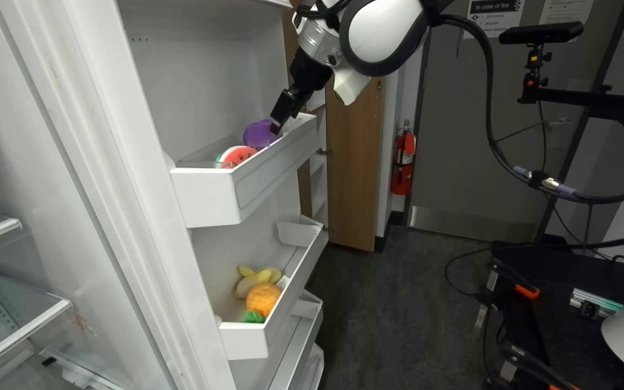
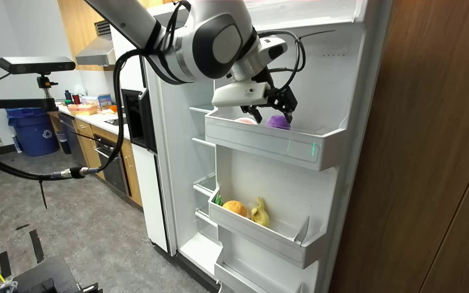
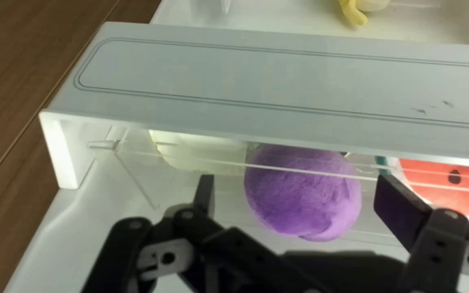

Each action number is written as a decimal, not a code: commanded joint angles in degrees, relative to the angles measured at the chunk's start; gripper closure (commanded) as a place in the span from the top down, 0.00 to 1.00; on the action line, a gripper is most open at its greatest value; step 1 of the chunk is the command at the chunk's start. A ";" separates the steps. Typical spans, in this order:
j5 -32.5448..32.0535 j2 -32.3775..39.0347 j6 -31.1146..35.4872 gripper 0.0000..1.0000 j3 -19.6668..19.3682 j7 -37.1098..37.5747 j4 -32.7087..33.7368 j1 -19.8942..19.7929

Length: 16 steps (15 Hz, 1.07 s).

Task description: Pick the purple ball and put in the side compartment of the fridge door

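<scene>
The purple ball (image 3: 299,199) is contained in the upper bin (image 2: 265,142) of the fridge door (image 2: 275,179), and it is partly hidden by that bin's front wall in both exterior views. The gripper (image 2: 273,119) is released: its 2 fingers (image 3: 207,195) are spread wide, and the ball is seen between them, with a gap shown on either side in the wrist view. In an exterior view, part of the ball is covered by a fingertip (image 1: 279,116); whether contact is made there cannot be told. The robot arm (image 2: 218,44) is poised over the bin. Just beside the ball, a round watermelon toy (image 1: 238,156) is set, and on the ball's opposite side a pale yellowish item (image 3: 202,150) is partly concealed. In the lower bin (image 2: 259,235), 1 tier below, an orange toy (image 1: 263,299) with green leaves (image 1: 253,317) is placed near a yellow banana-like toy (image 2: 260,215). A white divider (image 2: 302,230) is fitted in the lower bin, near the end closest to a wooden panel (image 2: 434,122). In the background, a red fire extinguisher (image 1: 402,162) and a blue recycling bin (image 2: 35,134) are seen, each in an exterior view.
</scene>
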 commanded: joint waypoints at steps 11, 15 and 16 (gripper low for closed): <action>5.15 1.46 2.10 1.00 0.90 2.41 2.94 -0.60; 3.84 3.00 1.64 1.00 0.38 2.74 3.74 -0.75; 3.85 3.44 1.61 1.00 0.40 2.72 3.94 -0.74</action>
